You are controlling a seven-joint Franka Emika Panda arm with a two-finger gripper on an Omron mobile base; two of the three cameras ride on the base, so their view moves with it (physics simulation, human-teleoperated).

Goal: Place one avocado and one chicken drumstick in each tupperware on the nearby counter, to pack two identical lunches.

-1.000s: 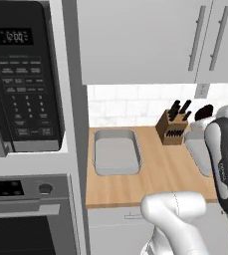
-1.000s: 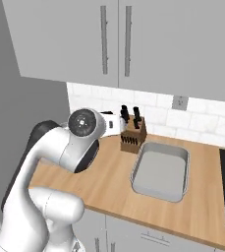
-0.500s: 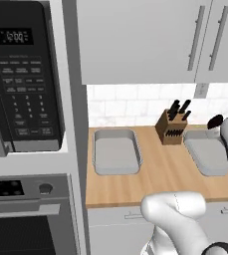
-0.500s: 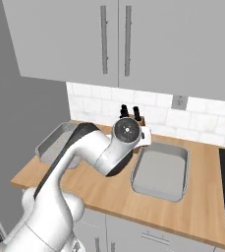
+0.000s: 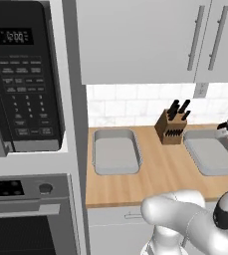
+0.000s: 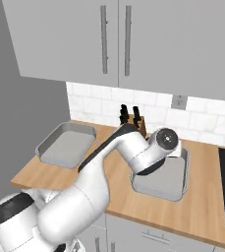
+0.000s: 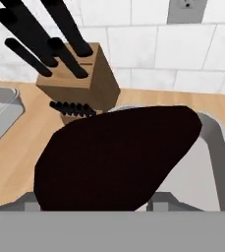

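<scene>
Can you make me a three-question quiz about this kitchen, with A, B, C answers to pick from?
1. Where does the knife block stand?
A. between the two tupperware containers
B. inside the microwave
C. on the floor

2. How many grey tupperware containers are on the counter?
A. one
B. two
C. four

3. What is the left tupperware like right now?
A. full of knives
B. flipped upside down
C. empty

Answers:
1. A, since the knife block sits on the counter with one container on each side.
2. B, since there is a left tupperware and a right tupperware, and no others.
3. C, since its bare grey bottom shows, with nothing lying in it.
</scene>
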